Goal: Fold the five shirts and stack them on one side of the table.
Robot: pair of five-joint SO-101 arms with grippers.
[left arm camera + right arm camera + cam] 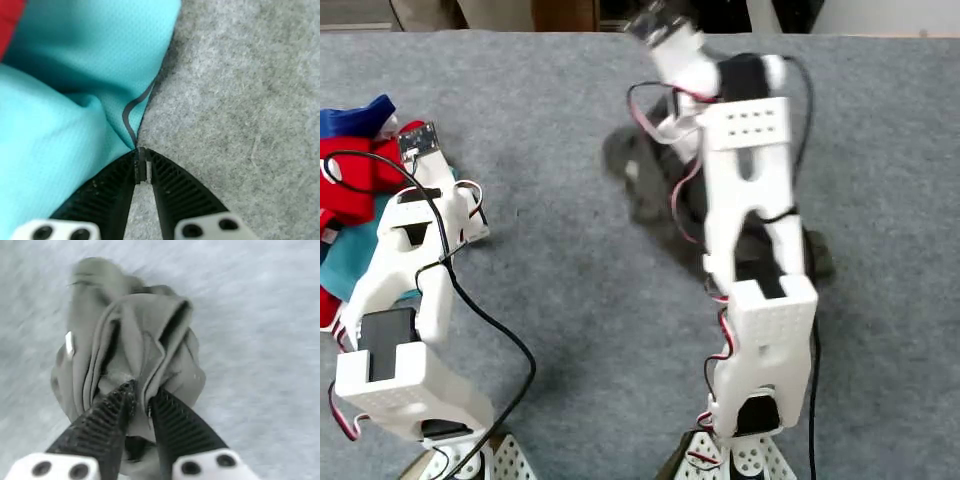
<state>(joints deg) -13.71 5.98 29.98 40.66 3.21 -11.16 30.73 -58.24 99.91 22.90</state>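
The left pincer [141, 164] is pressed together, its black ribbed tips pinching the dark-trimmed hem of the teal shirt [65, 115] right at the cloth's corner, where the fabric meets the grey felt worktop [240, 100]. That teal shirt belongs to the pile [340, 215] at one edge of the worktop, lying beneath a red shirt [355, 190], with a blue shirt [350, 120] on the far side of the red one; a strip of red also shows beyond the teal in the left wrist view. The right pincer [141, 392] is all but pressed together, with only a thin gap between its tips, and it grips a bunched fold of the olive shirt [130, 330]. The cloth gathers up into creases around the tips, and a small pale tag sits on one side of the bundle. The olive shirt [638, 175] hangs crumpled well apart from the pile, up above the middle of the worktop.
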